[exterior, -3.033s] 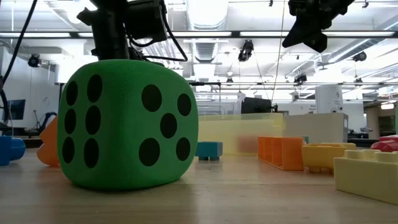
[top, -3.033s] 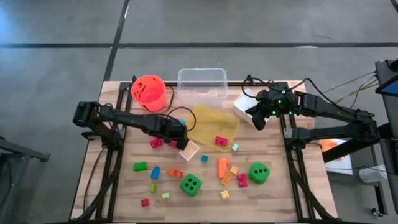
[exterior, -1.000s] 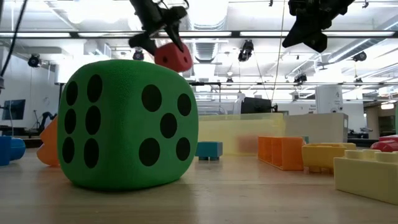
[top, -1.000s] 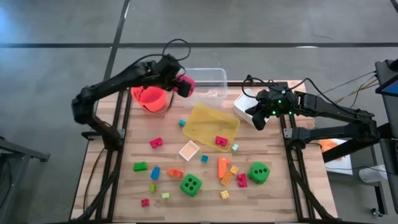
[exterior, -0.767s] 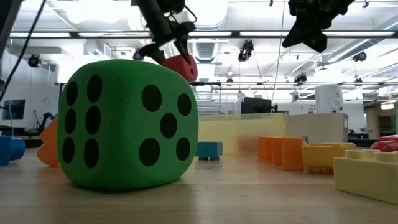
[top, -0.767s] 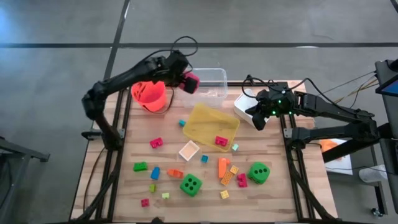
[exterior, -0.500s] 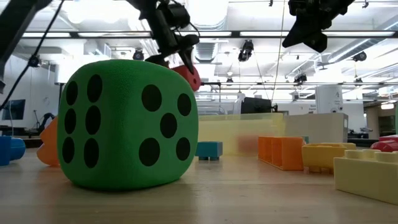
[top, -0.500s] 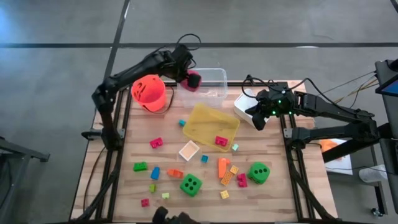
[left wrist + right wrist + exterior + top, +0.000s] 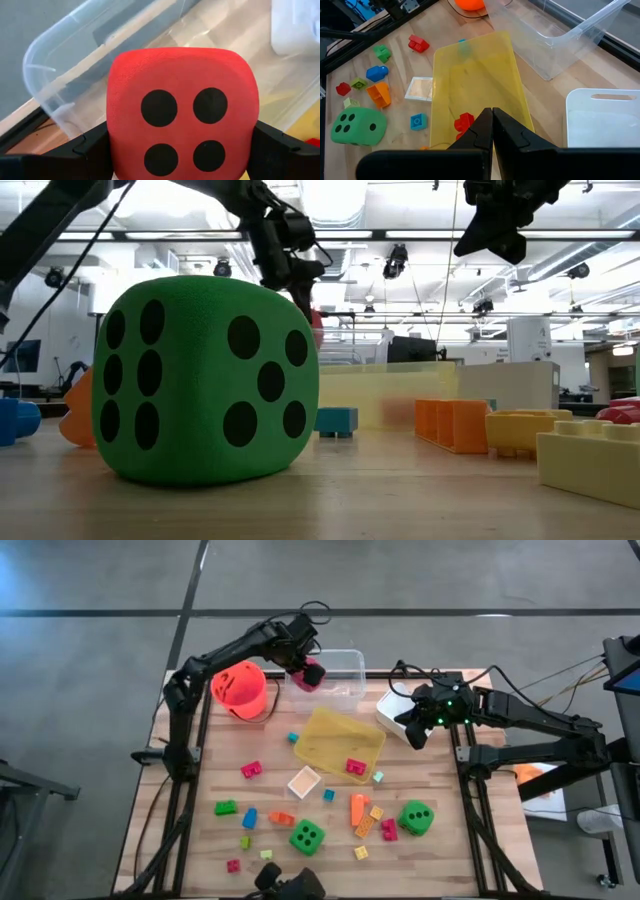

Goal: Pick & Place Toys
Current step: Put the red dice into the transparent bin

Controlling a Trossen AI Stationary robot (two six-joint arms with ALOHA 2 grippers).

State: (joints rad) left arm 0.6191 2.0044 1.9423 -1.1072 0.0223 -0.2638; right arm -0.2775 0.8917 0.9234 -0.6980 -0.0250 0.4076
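Holding a pink die (image 9: 313, 672) over the clear tray (image 9: 345, 664) at the table's 12 o'clock edge, the left gripper (image 9: 306, 662) has its jaws squeezed tight on the die's two sides. The die hangs above the tray's left end, so I think the next move is just to let go and drop it straight down. It is a soft, round-cornered cube, and the face with four black dots (image 9: 183, 130) shows in the wrist view. The right gripper (image 9: 412, 732) waits with its jaws closed and empty near the white tray (image 9: 386, 710), at 3 o'clock from the die. Two green dice (image 9: 308, 836) and many little blocks (image 9: 250, 769) lie toward 6 o'clock.
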